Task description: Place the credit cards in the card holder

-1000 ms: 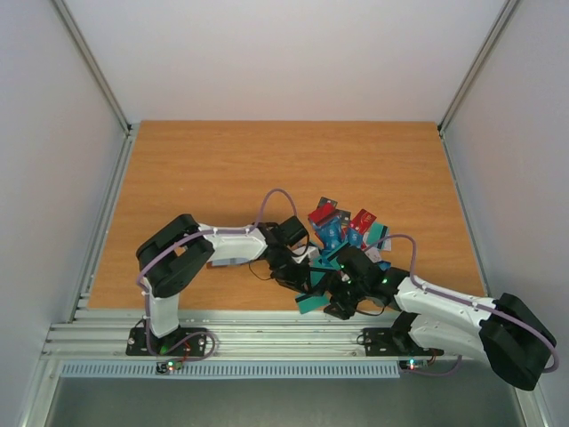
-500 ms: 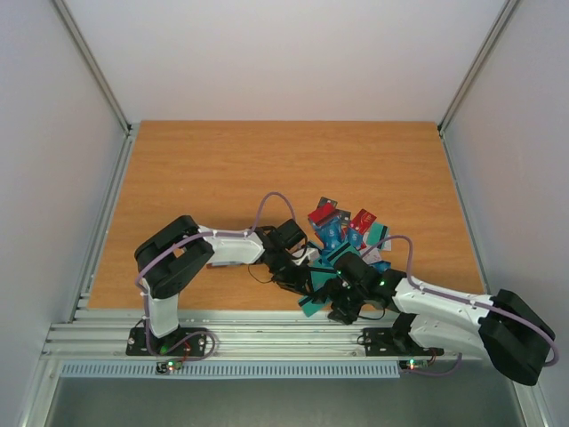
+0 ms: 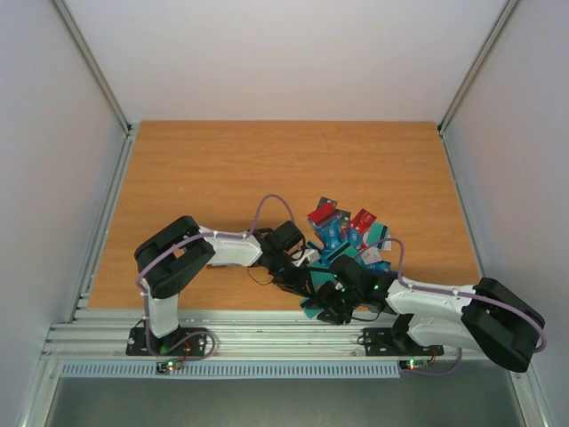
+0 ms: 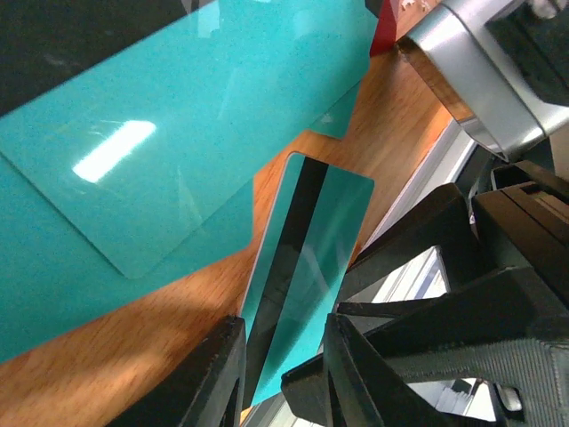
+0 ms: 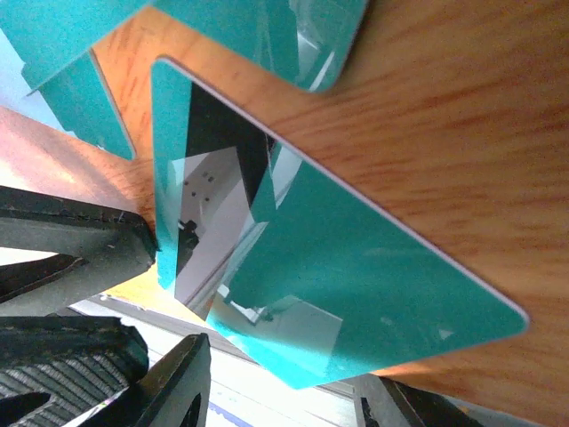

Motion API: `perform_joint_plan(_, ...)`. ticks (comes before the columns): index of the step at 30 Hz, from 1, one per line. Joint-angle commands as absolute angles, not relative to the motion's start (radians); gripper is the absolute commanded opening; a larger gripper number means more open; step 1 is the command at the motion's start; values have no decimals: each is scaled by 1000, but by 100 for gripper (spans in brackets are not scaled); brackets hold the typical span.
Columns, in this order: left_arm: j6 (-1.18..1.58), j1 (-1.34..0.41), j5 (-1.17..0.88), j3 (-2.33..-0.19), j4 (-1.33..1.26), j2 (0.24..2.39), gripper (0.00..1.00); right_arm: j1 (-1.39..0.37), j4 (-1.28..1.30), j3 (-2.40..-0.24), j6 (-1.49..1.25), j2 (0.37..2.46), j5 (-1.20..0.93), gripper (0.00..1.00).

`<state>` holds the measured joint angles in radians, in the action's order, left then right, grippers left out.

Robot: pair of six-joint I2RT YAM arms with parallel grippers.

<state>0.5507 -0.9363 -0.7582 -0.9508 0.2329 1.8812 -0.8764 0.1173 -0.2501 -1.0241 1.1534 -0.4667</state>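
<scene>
Biggest thing first: the wooden desk (image 3: 222, 178), with an aluminium rail (image 3: 267, 331) running along its near edge. The left arm (image 3: 222, 247) reaches across to the right and the right arm (image 3: 436, 302) reaches back to the left. The two wrists end up almost on top of each other near the front edge, right of centre.

The credit cards (image 3: 348, 233) are in a loose overlapping heap just behind the wrists, red, blue and teal that I can make out. From the left wrist cam a big teal card (image 4: 196, 116) with a black stripe fills most of the shot, lying flat on the wood.

The interesting one is the other striped teal card (image 4: 307, 258), off at the near side of the heap with its dark stripe running lengthwise. In both wrist views it pokes out past the desk edge, with the rail showing underneath.

The left hand (image 4: 283, 342) has its fingers a little apart and the striped card sits right in that gap. On the right wrist cam one dark fingertip (image 5: 89, 245) is touching the card's edge. Honestly I can't tell if it's really clamped or just sitting there.

The right hand (image 5: 283, 369) is partly open with nothing in it, and the striped card's corner is just off its fingertips.
</scene>
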Motion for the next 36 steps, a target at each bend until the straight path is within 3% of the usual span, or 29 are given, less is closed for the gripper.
perform_joint_plan(1, 570, -953, -746, -888, 243, 1923, 28, -865, -48, -227, -1033, 1220, -377, 43)
perform_joint_plan(12, 618, -953, -831, -815, 145, 1894, 28, -865, 97, -298, -1013, 1145, -357, 25)
perform_joint_plan(36, 587, -945, -835, -859, 259, 1784, 28, -864, 395, -551, -816, 1130, -372, 1)
